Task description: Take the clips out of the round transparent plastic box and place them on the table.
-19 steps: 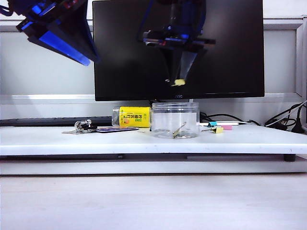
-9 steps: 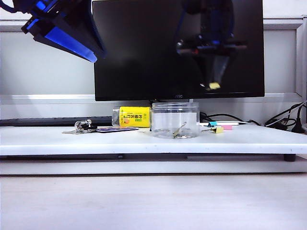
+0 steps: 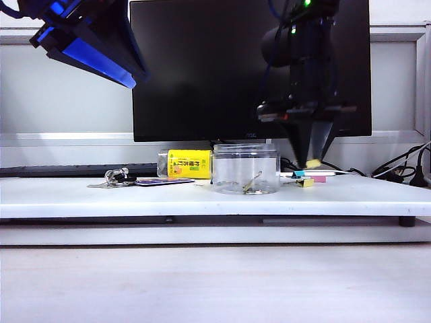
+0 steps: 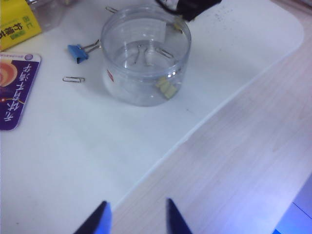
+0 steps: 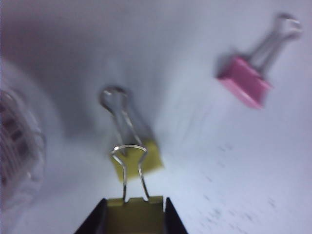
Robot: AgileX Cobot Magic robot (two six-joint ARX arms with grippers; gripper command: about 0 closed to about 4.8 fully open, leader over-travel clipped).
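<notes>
The round transparent plastic box point(image 3: 246, 167) stands on the white table point(image 3: 67, 198), with yellow clips point(image 3: 250, 183) lying in its bottom. They also show through the box point(image 4: 145, 53) wall as clips point(image 4: 165, 87) in the left wrist view. My right gripper point(image 3: 312, 159) hangs just right of the box, low over the table, shut on one yellow clip point(image 5: 135, 214). Under it another yellow clip point(image 5: 139, 163) lies on the table. My left gripper point(image 4: 137, 214) is open and empty, high up at the left, far from the box.
A bottle with a yellow label point(image 3: 187, 163), a bunch of keys point(image 3: 114, 177) and a purple card point(image 4: 14, 92) lie left of the box. A blue clip point(image 4: 76, 51), a paper clip point(image 4: 73, 79) and a pink clip point(image 5: 243, 80) lie nearby. A black monitor point(image 3: 202, 67) stands behind, with cables point(image 3: 397, 171) at right.
My right gripper has carried the yellow clip from above the box to the right and down, close to the table. The left arm has hardly moved.
</notes>
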